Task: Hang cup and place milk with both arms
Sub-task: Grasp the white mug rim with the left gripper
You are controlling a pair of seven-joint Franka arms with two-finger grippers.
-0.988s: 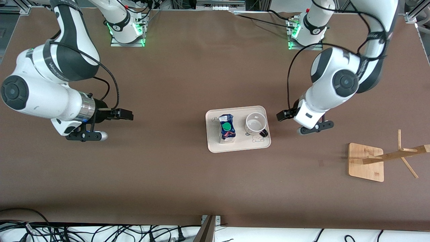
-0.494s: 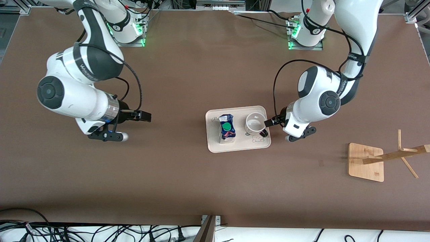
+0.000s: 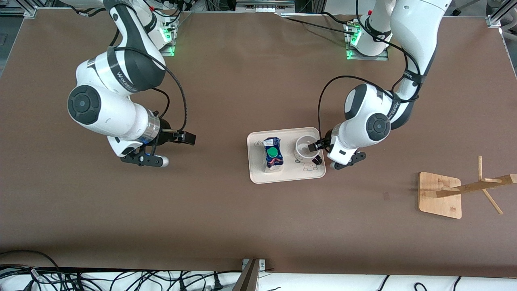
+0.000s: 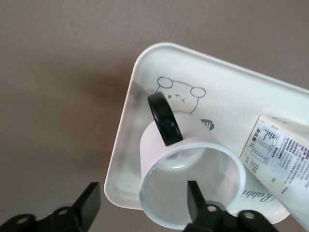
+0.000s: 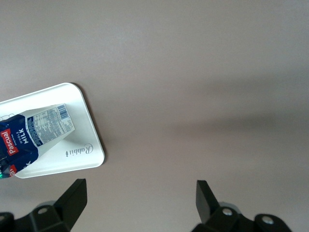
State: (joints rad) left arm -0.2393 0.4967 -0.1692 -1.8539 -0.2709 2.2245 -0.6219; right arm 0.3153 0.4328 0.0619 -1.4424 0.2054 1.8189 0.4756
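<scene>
The cup [image 3: 305,150], a white mug with a thin black handle [image 4: 164,118], stands on the cream tray [image 3: 288,176] at the end nearer the left arm. My left gripper [image 3: 314,146] is at its rim, open. One finger [image 4: 195,200] is inside the mug and the other [image 4: 89,203] outside, the mug's wall [image 4: 149,193] between them. The milk [image 3: 272,155], a dark blue carton with a green cap, stands on the same tray beside the cup. My right gripper [image 3: 189,138] is open over bare table toward the right arm's end, nothing between its fingers; its wrist view shows the milk [image 5: 34,133] and the tray's corner [image 5: 89,147].
A wooden rack [image 3: 472,186] on a square bamboo base [image 3: 440,196] stands toward the left arm's end, nearer the front camera than the tray. Cables run along the table's front edge.
Both arms have swung in toward the tray. The left gripper came from beside the tray to the cup's rim. The right gripper moved closer to the tray over the table.
</scene>
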